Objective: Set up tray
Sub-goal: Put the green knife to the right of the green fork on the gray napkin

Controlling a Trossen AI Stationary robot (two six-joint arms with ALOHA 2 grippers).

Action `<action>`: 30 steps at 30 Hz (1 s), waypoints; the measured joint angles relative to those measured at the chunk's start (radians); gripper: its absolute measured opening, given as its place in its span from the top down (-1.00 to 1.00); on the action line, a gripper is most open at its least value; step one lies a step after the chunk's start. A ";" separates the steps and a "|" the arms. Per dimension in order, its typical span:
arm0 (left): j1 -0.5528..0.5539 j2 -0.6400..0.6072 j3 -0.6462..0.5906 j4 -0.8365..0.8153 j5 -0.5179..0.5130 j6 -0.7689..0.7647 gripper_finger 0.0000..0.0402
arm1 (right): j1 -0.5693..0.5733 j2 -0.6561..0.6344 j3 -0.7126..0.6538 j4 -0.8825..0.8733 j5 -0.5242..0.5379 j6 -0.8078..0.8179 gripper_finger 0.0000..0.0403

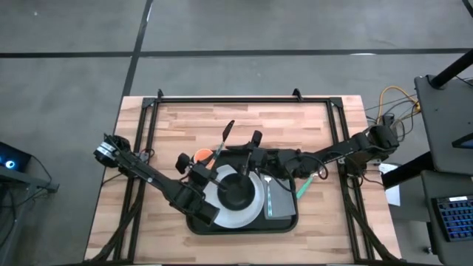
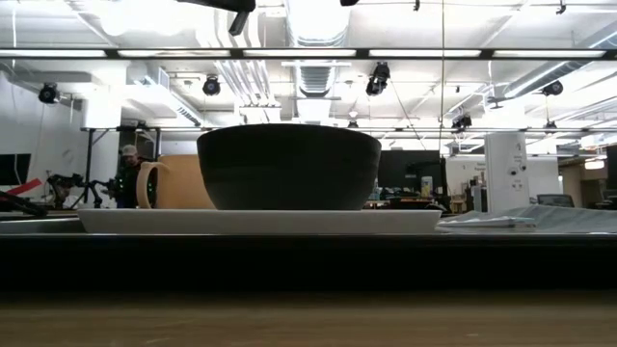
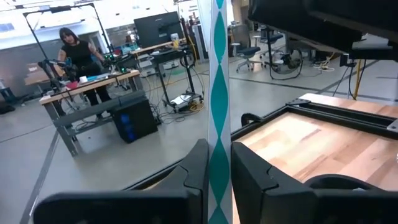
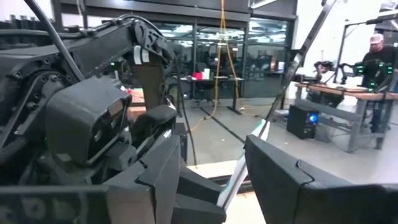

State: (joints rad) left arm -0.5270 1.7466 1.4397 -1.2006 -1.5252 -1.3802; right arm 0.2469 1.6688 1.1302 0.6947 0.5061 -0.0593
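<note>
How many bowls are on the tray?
1. The black bowl sits on the white plate, on the left part of the black tray. The arms above may hide something.

Wooden table [image 1: 185,122]: tray [image 1: 284,224], orange cup [image 1: 201,156] on it.

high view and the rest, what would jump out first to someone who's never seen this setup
Both dark arms crowd over the black tray near the table's front middle, where a black bowl sits on a white plate with a grey napkin to its right. In the left wrist view, the left tool pinches a teal-and-white patterned knife handle standing upright. The right tool is open around the same knife.
</note>
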 joint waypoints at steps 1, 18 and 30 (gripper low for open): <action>0.000 0.000 -0.001 0.004 -0.001 0.000 0.88 | -0.002 0.000 0.000 0.001 -0.009 0.000 0.19; -0.033 0.003 -0.023 0.084 -0.037 0.080 0.88 | -0.067 0.003 -0.011 -0.003 -0.043 0.083 0.25; -0.012 0.003 -0.042 0.121 -0.042 0.083 0.88 | -0.067 0.005 -0.007 0.004 -0.044 0.079 0.42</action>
State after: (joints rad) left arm -0.5391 1.7493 1.3979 -1.0793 -1.5668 -1.2972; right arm 0.1802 1.6733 1.1233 0.6987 0.4625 0.0196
